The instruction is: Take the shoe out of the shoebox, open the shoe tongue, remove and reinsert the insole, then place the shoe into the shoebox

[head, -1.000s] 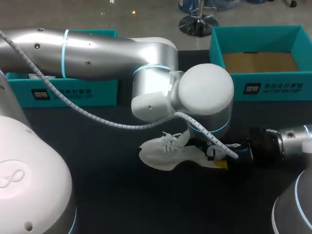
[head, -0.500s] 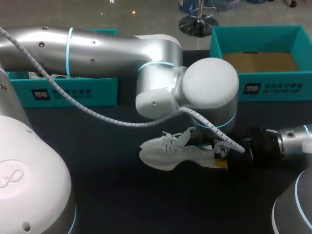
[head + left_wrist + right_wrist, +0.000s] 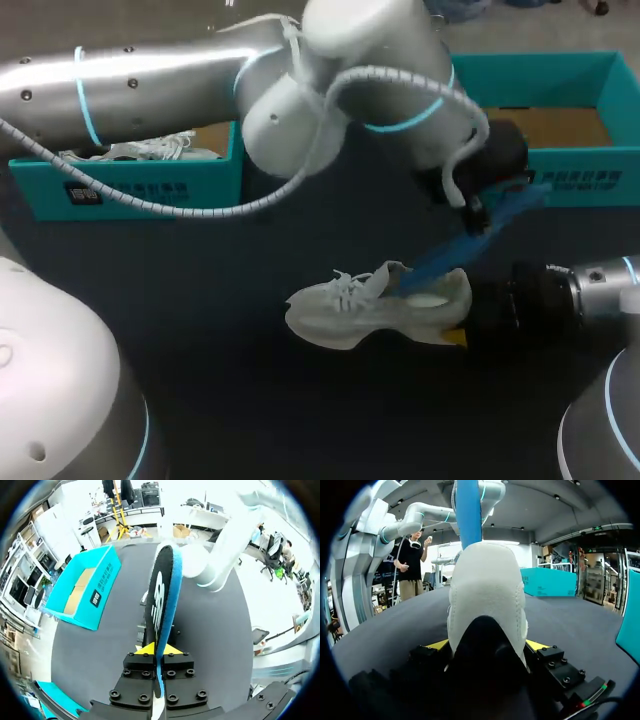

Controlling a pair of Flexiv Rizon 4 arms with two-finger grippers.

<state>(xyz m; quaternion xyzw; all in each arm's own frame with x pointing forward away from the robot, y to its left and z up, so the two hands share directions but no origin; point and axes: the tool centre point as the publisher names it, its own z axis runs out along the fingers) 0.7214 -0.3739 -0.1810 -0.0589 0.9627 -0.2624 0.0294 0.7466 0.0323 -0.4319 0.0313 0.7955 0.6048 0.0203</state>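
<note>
A white shoe (image 3: 350, 308) stands on its sole on the dark table. My right gripper (image 3: 462, 318) is shut on its heel (image 3: 487, 592), a yellow tip on either side. My left gripper (image 3: 477, 211) hangs above the shoe, shut on the upper end of a blue insole (image 3: 445, 258). The insole slants down, its lower end still at the shoe's opening. In the left wrist view the insole (image 3: 162, 595) stands edge-on between the closed fingers of the left gripper (image 3: 159, 652). From the right gripper (image 3: 487, 646) the insole (image 3: 469, 510) rises behind the heel.
A teal shoebox (image 3: 560, 165) with a bare cardboard floor stands at the back right. Another teal box (image 3: 140, 185) at the back left holds a second white shoe (image 3: 135, 150). My left arm (image 3: 200, 80) spans the table's back.
My left gripper closed on the insole inside the shoe, then rose up and back, drawing the blue insole out. The shoe and right gripper stayed put.
</note>
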